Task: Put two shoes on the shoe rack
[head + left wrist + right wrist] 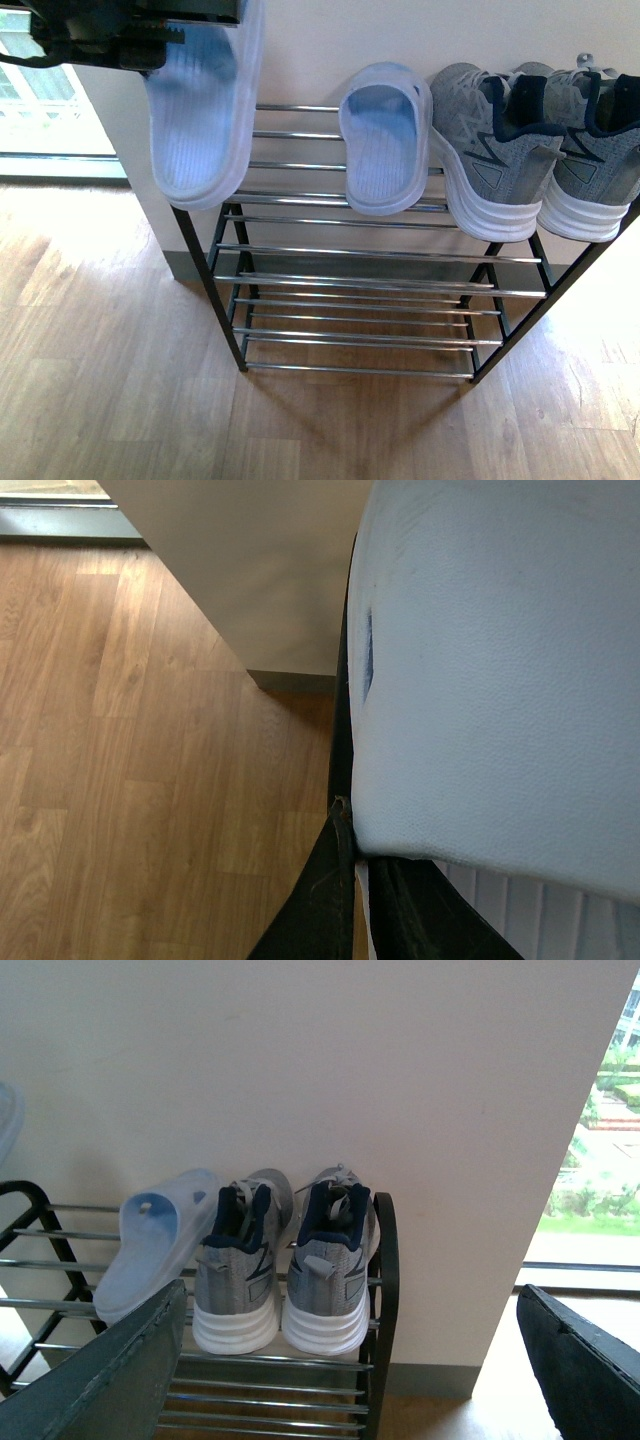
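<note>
The left hand (150,45), at the upper left of the frame, is closed on a pale blue slipper (200,110) that hangs toe-down over the left end of the shoe rack (350,290). To finish well, lower it flat onto the top bars beside its mate (385,140), sole across two bars so it won't slip through. The grey sneakers (540,150) sit at upper right. The right hand (350,1360) is wide open and empty. Wood floor (100,380), plain wall (300,1060).
</note>
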### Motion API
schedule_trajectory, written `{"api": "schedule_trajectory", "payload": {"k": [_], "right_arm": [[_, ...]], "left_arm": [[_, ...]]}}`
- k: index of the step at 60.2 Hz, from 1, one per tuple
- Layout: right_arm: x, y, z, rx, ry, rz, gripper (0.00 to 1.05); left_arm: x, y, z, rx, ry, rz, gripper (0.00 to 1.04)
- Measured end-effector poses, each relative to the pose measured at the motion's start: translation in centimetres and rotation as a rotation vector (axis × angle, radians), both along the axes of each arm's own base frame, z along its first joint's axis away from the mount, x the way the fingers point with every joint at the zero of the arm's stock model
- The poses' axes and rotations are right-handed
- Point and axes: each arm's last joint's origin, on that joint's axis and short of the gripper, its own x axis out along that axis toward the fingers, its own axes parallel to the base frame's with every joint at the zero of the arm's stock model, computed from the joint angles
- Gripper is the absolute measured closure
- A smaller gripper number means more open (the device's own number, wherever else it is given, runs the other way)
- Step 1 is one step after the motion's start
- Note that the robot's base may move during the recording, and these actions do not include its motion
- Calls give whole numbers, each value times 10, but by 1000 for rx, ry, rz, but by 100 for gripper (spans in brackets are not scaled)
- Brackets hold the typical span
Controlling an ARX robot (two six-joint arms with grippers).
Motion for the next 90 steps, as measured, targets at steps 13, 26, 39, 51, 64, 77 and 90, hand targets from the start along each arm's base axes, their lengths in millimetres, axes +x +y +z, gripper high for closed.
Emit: {"api": "schedule_trajectory", "payload": {"k": [13,26,39,51,64,77,90], "right_arm": [[0,0,0,0,0,0,9],[0,0,0,0,0,0,9],[0,0,0,0,0,0,9],[0,0,0,0,0,0,9],[0,0,0,0,0,0,9],[0,0,0,0,0,0,9],[0,0,0,0,0,0,9]], "left_arm": [[27,-11,-18,-30,50,-27,103],[49,-25,-42,-3,109,-14,103],[61,-37,-66,-10,155,-22,103],[77,-44,-73,-11,154,-28,103],[87,-48,-72,6,122,-35,99],[81,-46,-71,-8,134,-30,67],[59,-37,-24,-118,38,-12,33]]}}
